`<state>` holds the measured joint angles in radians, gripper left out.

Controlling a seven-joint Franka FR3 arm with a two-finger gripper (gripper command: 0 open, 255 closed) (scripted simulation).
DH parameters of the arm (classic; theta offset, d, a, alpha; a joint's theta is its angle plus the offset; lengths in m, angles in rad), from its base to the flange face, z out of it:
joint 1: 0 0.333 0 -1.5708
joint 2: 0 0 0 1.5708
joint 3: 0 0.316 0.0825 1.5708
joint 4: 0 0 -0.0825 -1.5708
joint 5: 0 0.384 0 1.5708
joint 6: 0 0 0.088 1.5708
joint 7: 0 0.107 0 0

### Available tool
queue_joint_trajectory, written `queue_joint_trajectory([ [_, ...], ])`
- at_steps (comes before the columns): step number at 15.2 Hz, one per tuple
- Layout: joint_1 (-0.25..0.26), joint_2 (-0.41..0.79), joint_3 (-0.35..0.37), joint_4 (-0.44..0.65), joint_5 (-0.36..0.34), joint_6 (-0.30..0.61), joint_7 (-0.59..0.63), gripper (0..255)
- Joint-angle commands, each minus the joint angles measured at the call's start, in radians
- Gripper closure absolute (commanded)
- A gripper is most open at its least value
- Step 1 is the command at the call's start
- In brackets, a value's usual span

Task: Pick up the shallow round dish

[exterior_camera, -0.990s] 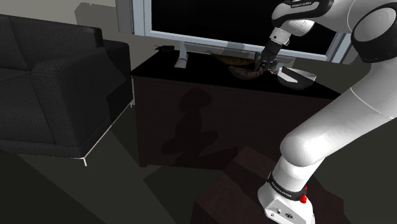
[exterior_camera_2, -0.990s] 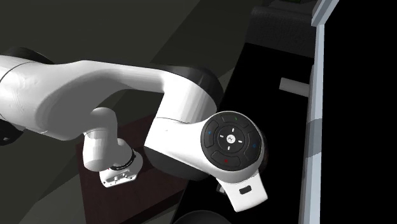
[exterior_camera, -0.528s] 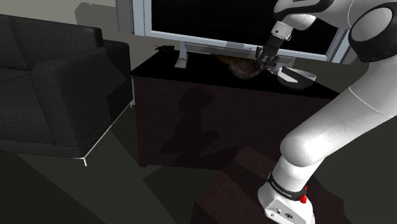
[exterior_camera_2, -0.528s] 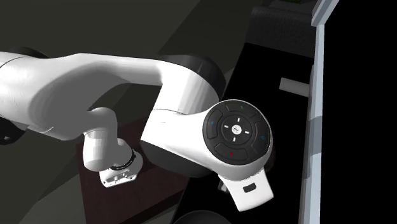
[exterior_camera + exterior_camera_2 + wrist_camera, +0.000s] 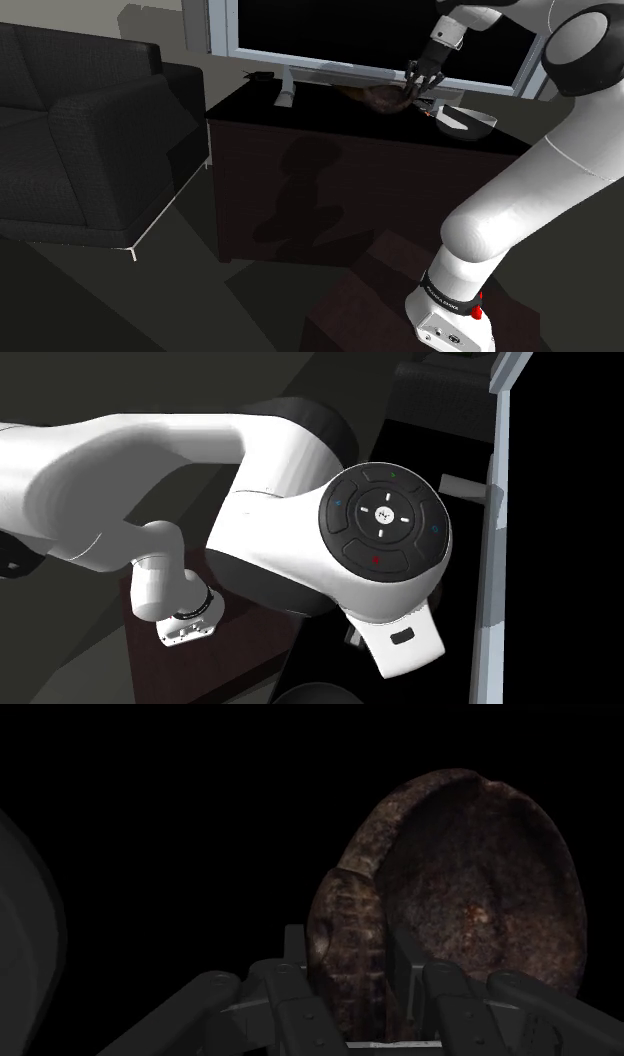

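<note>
The room is dim, with a grey floor [image 5: 150, 300] and a big dark cabinet [image 5: 330, 180] in the middle. Nearest, in front of the cabinet, is the dark red-brown box stand [image 5: 370, 300]. The white robot arm [image 5: 500, 210] stands on it and reaches up over the cabinet. Beside the cabinet, at the shoulder view's left, sits a black couch [image 5: 80, 130].

Over the cabinet top, near its back edge, the black gripper [image 5: 415, 88] holds a rough brown shallow round dish [image 5: 383, 99]. The dish looks lifted off the cabinet top. In the wrist view the gripper [image 5: 350, 966] has its two fingers [image 5: 294, 949] pressed on the edge of the dish [image 5: 470, 894], one on each side, only a little way apart.

A pale grey bowl [image 5: 466, 123] rests on the cabinet top just beside the dish. A small pale block [image 5: 285, 94] and a small black thing [image 5: 260, 77] lie at the cabinet's far corner. Behind the cabinet is a window with a pale frame [image 5: 330, 70], and past it a black area.
</note>
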<state>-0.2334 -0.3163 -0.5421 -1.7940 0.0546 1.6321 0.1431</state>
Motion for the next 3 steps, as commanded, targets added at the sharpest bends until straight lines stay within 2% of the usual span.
queue_joint_trajectory([
  [1, 0.002, 0.011, -0.004, 0.041, 0.005, -0.031, -0.001, 255],
  [3, 0.002, 0.012, -0.004, 0.044, 0.006, -0.033, -0.001, 255],
])
